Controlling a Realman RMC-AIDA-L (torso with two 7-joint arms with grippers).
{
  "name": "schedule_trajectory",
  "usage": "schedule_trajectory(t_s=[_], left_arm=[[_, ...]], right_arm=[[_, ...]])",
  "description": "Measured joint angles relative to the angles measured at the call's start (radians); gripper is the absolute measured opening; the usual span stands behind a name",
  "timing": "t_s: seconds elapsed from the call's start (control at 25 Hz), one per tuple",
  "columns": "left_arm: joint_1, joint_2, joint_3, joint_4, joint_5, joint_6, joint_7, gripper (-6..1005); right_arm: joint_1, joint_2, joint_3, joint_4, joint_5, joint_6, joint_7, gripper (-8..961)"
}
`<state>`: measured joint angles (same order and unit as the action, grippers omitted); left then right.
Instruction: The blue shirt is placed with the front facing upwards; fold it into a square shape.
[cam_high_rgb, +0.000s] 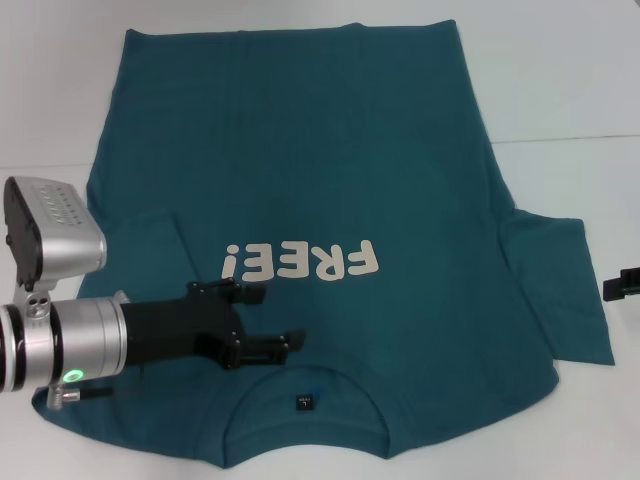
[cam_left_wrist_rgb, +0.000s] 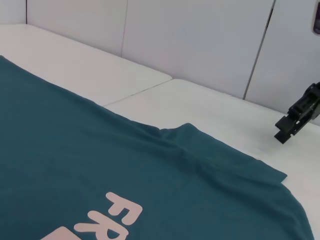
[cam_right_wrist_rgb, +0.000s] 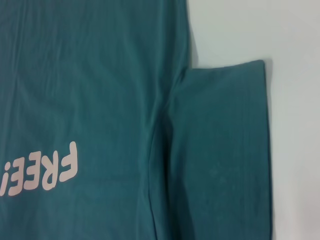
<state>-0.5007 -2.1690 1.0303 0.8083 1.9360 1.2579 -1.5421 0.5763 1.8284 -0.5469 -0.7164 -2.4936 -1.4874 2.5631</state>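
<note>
Blue shirt (cam_high_rgb: 330, 200) lies flat, front up on the white table (cam_high_rgb: 560, 70), collar nearest the robot at 6 o'clock. Left gripper (cam_high_rgb: 262, 318) hovers over the chest just above the collar, fingers spread, pinching nothing. Right gripper (cam_high_rgb: 622, 284) sits at 3 o'clock off the sleeve; can't tell its fingers.

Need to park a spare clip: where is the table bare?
Bare white table lies beyond the teal-blue cotton shirt's hem and off its right sleeve. Crowded near the collar, where the left gripper hovers; right gripper at the right edge.
</note>
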Motion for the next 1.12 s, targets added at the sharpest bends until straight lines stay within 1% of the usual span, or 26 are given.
schedule_trajectory(t_s=[0.32, 0.6, 0.84, 0.96, 1.12], left_arm=[[0.010, 0.000, 0.000, -0.004, -0.022, 0.000, 0.012, 887], [0.011, 0.000, 0.002, -0.006, -0.023, 0.000, 0.013, 888], [0.011, 0.000, 0.002, -0.006, -0.023, -0.001, 0.015, 888], [0.011, 0.000, 0.002, -0.008, -0.023, -0.001, 0.019, 888], [0.012, 0.000, 0.002, -0.010, -0.029, -0.001, 0.024, 888]], right_arm=[[0.002, 0.015, -0.011, 0.002, -0.003, 0.017, -0.004, 848], [0.002, 0.016, -0.016, 0.002, -0.012, 0.019, -0.001, 842], [0.001, 0.024, -0.046, 0.005, -0.014, 0.050, 0.001, 841], [0.001, 0.034, -0.059, 0.006, -0.026, 0.077, 0.004, 841], [0.006, 0.053, -0.061, 0.012, -0.041, 0.112, 0.002, 840]])
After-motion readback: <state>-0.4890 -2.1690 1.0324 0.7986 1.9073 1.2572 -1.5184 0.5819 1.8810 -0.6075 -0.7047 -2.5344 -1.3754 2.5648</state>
